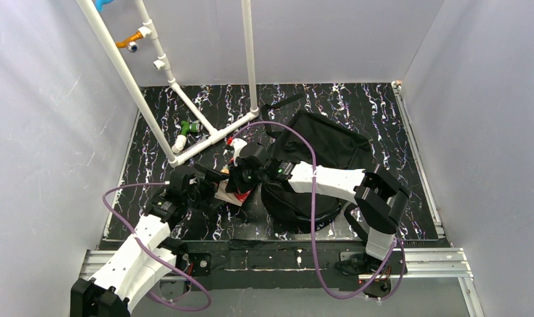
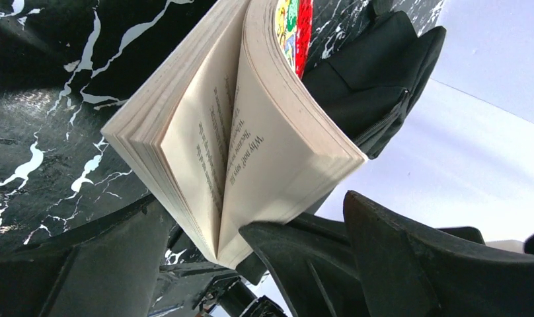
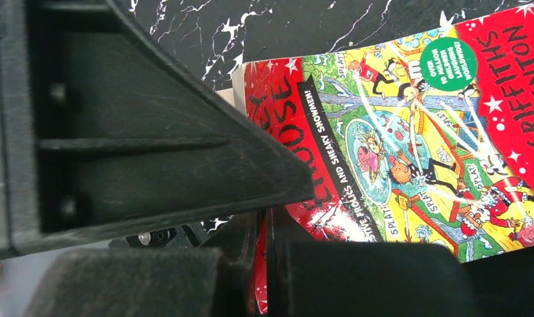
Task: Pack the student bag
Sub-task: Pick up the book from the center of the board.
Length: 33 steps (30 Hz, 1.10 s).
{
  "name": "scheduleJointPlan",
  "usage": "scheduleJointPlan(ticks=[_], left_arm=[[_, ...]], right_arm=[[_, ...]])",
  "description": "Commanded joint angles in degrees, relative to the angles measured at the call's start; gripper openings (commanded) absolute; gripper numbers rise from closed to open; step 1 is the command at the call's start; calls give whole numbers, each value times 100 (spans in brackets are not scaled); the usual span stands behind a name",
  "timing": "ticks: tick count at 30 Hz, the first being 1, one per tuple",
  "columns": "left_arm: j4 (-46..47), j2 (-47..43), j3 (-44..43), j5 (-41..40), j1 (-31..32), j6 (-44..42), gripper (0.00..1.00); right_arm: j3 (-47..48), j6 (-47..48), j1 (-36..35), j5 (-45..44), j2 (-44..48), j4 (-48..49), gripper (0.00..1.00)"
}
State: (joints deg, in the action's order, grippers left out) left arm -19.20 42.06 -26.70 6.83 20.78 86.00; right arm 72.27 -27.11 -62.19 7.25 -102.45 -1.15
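Black marbled tabletop w/ white walls all round and a PVC pipe frame at the back left, so that's your workspace.

The student bag lies flat right of centre, under the right forearm. I can't tell from the top cam if its zip is open, and nothing shows inside it. So count the packing as barely begun.

What you do have is the book, a red-covered paperback, just left of the bag. Your right gripper is closed, prob. pinching the front cover. On the right wrist cam the red cover runs down into the slit between the fingers. The pages hang fanned open on the left wrist cam.

Your left gripper stands wide open right beside the book, its lower corner approx. between the jaws, gripping nothing.

To do: get the book closed or supported, carry it to the bag's opening, and put it in. A green-handled item by the pipes may need packing too.
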Motion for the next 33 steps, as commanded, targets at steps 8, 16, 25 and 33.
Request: scheduleJointPlan(ticks=[8,16,25,33], left_arm=[[534,109,293,-547,6,20,72],[554,174,138,-584,7,-285,54],[572,223,160,-372,11,-330,46],[364,411,9,-296,6,-540,44]], right_arm=[[121,-184,15,529,296,482,1],[209,47,-76,683,72,399,7],[411,455,-126,1217,-231,-6,10],[777,1195,-345,612,-337,-979,10]])
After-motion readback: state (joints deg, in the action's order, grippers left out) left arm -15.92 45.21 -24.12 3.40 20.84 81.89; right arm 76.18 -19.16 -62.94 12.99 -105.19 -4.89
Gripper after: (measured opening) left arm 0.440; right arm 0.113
